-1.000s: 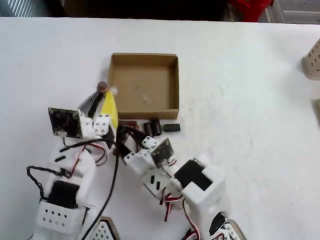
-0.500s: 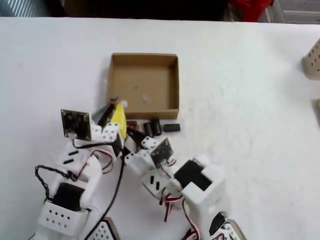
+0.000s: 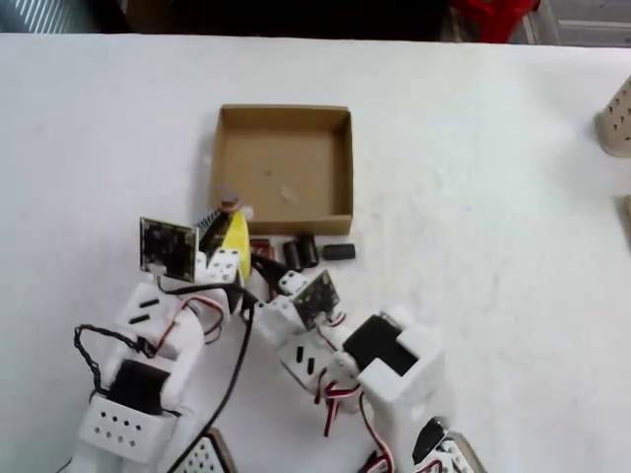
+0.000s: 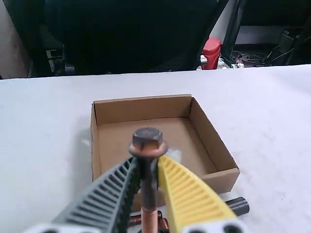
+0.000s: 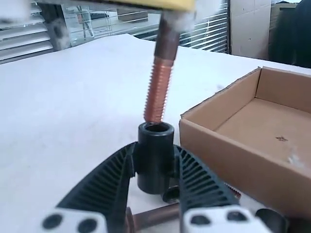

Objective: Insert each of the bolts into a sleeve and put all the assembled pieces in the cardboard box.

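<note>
Left end effector grips bolt just above sleeve clamped by right end effector.

The bolt is cut off at its tip in the left wrist view, at its head in the right wrist view. There the right pincer and its sleeve half cover loose pieces; at 6 o'clock of the cardboard box these are bolts and black sleeves.
</note>
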Motion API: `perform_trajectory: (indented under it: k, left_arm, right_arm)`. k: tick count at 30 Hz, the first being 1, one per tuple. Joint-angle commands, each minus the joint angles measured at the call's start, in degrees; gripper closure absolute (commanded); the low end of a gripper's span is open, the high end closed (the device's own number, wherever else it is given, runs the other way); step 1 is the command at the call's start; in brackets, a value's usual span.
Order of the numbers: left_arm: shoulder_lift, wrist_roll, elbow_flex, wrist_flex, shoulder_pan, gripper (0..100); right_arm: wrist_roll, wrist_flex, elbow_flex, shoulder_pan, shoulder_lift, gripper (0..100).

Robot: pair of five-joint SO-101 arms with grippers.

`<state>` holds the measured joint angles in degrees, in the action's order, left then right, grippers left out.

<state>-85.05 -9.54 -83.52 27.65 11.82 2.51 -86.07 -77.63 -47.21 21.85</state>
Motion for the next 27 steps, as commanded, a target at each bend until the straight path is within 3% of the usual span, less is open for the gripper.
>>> perform_trajectory:
  k: [1, 12, 22, 27]
  left_arm:
    - [-1.19, 0.62, 0.62, -1.41, 1.01, 98]
    - [-1.19, -0.79, -6.24, -8.26, 1.19, 98]
    - [-1.19, -0.88, -6.51, -7.82, 1.45, 98]
    - [-1.19, -0.88, -6.42, -2.11, 1.45, 98]
  right_arm:
    - [-0.79, 0.13, 1.23, -0.04, -0.66, 98.3]
    - [-0.79, 0.13, 1.14, -0.04, -0.66, 98.3]
    - [-0.79, 0.31, 0.97, 0.04, -0.66, 98.3]
    - [-0.79, -0.04, 0.53, 0.40, -0.75, 98.3]
